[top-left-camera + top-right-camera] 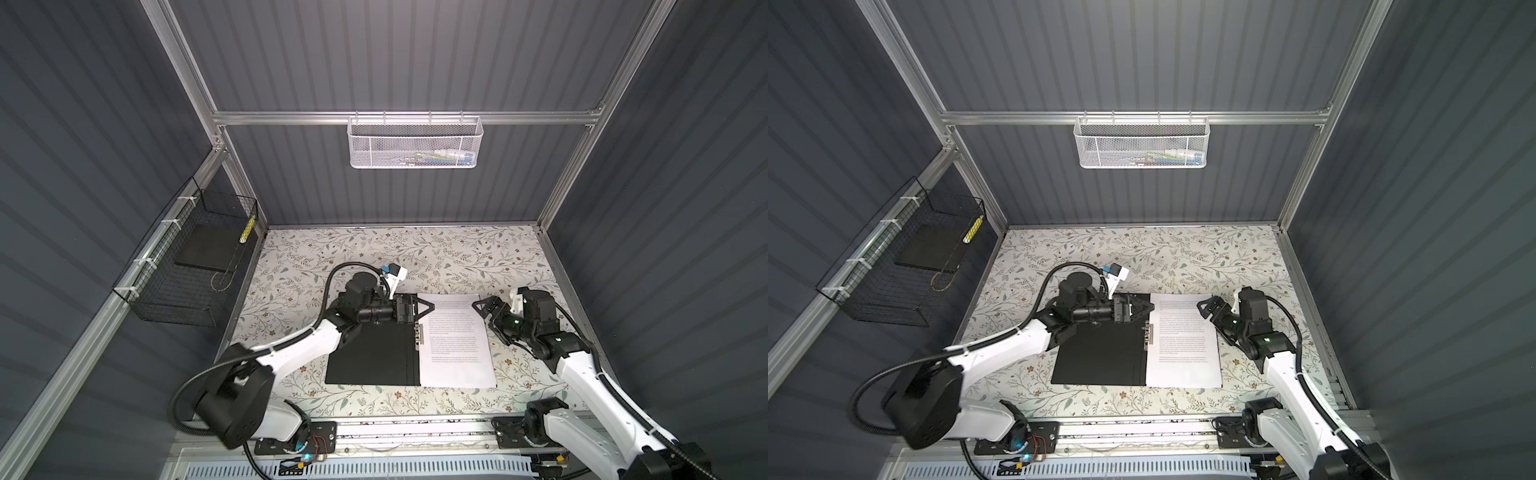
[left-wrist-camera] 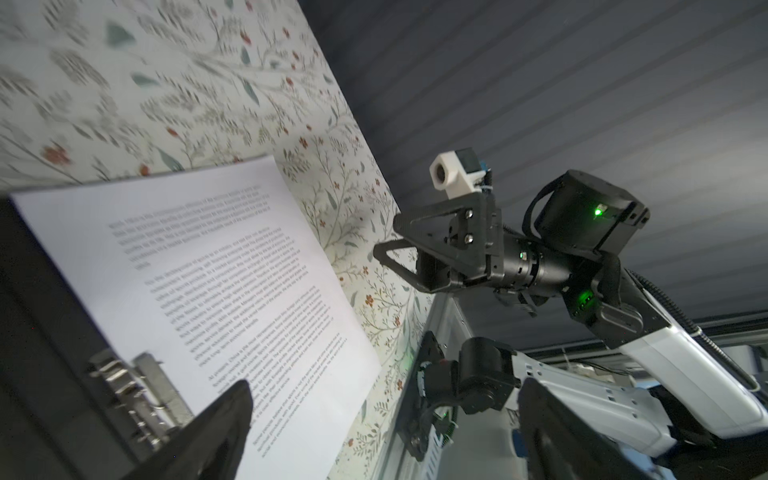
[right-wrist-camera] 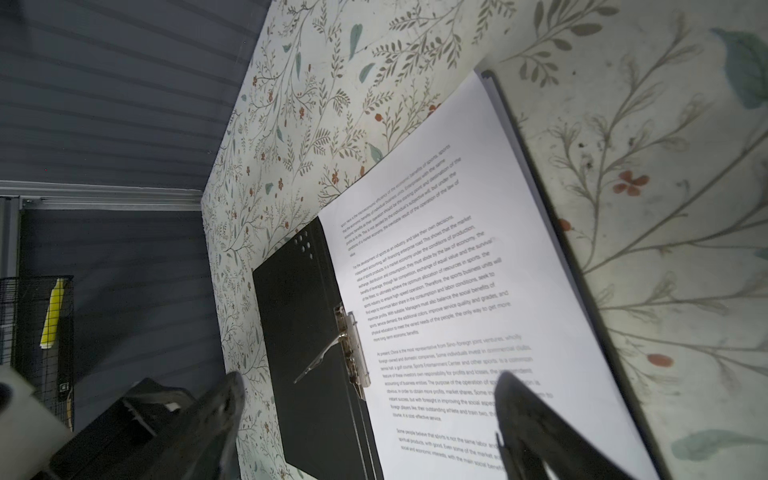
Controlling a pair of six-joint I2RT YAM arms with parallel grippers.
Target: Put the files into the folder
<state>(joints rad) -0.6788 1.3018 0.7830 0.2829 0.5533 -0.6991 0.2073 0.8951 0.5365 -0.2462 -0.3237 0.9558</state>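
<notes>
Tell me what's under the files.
The files lie on the right half of the open folder; only a thin dark edge of it shows past them. The rest of that half is covered. The clip sits at their inner edge.

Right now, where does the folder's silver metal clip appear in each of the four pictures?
In a top view: metal clip at mid-table, where the folder's black inside meets the files.
In a top view: clip on the same seam, near the picture's middle.
Left wrist: clip close up, blurred, beside the files' edge.
Right wrist: clip sharp, between black inside and files.
Shared landmark: the files' printed text.
</notes>
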